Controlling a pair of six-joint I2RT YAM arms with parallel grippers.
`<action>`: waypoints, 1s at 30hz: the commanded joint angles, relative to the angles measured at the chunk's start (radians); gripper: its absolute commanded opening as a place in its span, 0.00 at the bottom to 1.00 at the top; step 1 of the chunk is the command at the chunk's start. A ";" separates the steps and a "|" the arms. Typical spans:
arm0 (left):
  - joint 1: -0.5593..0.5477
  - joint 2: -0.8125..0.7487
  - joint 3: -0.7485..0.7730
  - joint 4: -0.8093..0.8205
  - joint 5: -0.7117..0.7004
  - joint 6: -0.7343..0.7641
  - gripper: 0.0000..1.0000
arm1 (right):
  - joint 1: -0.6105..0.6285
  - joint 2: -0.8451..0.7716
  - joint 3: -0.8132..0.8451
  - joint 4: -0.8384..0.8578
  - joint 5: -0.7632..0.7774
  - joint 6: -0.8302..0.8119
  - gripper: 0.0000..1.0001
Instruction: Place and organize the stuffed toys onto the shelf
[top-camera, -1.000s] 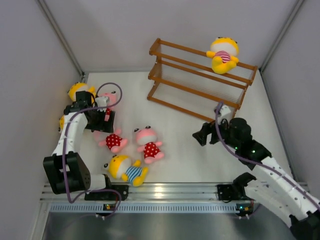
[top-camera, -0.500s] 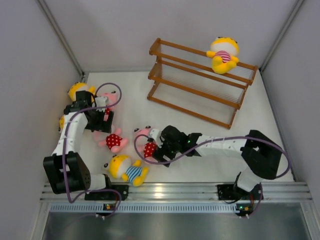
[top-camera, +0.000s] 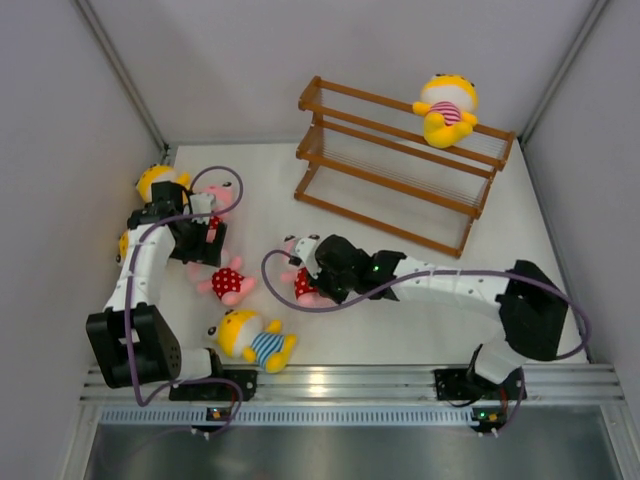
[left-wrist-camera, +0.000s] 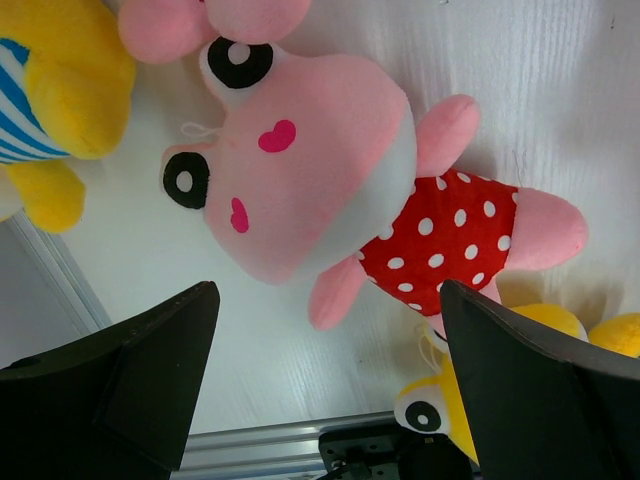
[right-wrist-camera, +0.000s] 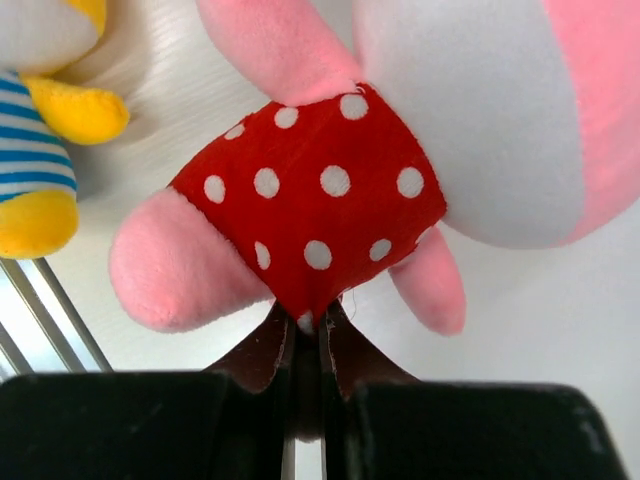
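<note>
The white worktop holds nearly all the toys, so the job looks barely begun. The shelf stands toward one o'clock in the overhead view. It carries one toy, the yellow doll in a pink-striped shirt, at the right end of the top tier. I see no toy on the middle or bottom tier.

The right arm stretches toward nine o'clock across the middle of the worktop. The left arm reaches up the ten o'clock side.

Five dolls plainly wait off the shelf:
- The held pink doll lies near the centre.
- The pink doll under the left arm lies at ten o'clock.
- The loose pink doll lies at eight o'clock.
- The yellow doll in a blue-striped shirt lies at seven o'clock.
- The yellow doll by the wall lies at ten o'clock.

A yellow scrap behind the left arm may be a sixth, but it is too hidden to be sure.

The right pincer is clenched on the hem of the held pink doll's red dotted outfit. I cannot tell whether that doll is clear of the worktop. The left pincer is spread wide above its doll and grasps nothing.
</note>
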 joint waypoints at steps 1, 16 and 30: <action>-0.002 0.004 0.034 0.019 0.015 0.007 0.98 | -0.003 -0.187 0.150 -0.196 0.223 0.005 0.00; -0.004 -0.004 0.036 0.017 0.014 0.010 0.98 | -0.532 -0.387 0.250 -0.450 0.288 -0.114 0.00; -0.002 -0.009 0.033 0.017 -0.006 0.014 0.98 | -0.766 -0.296 0.254 -0.263 0.205 -0.088 0.00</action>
